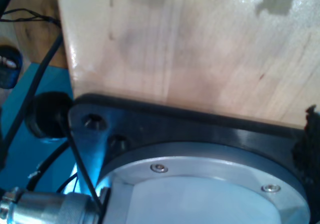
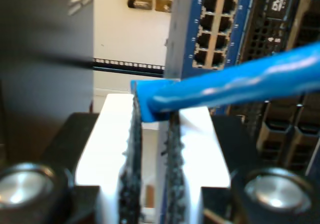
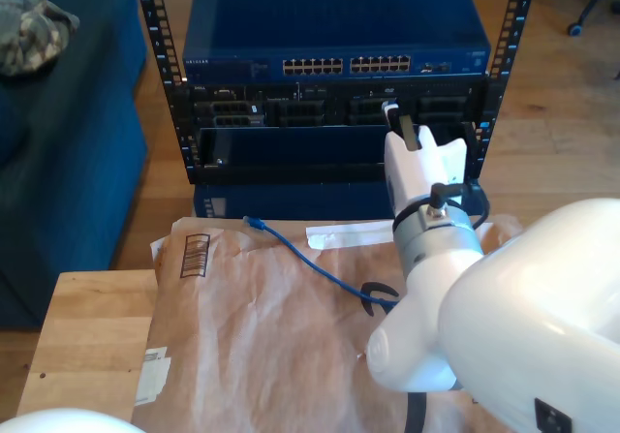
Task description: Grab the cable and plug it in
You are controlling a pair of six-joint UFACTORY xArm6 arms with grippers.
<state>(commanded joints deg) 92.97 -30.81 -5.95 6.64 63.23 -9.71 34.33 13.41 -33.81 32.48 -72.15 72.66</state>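
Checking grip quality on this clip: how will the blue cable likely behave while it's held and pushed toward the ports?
Probably floppy: the cable trails in loose curves across the brown paper. Likely light. It sits pinched in my second gripper, so it may bend rather than push straight.

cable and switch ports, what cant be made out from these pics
- Plug at the held end of the cable: second wrist view, too blurred to tell, though my second pincer clamps the cable.
- Target port on the switch: exterior view, ports too small; the pincer tip is in view.
- Cable's middle: exterior view, passes behind the arm.
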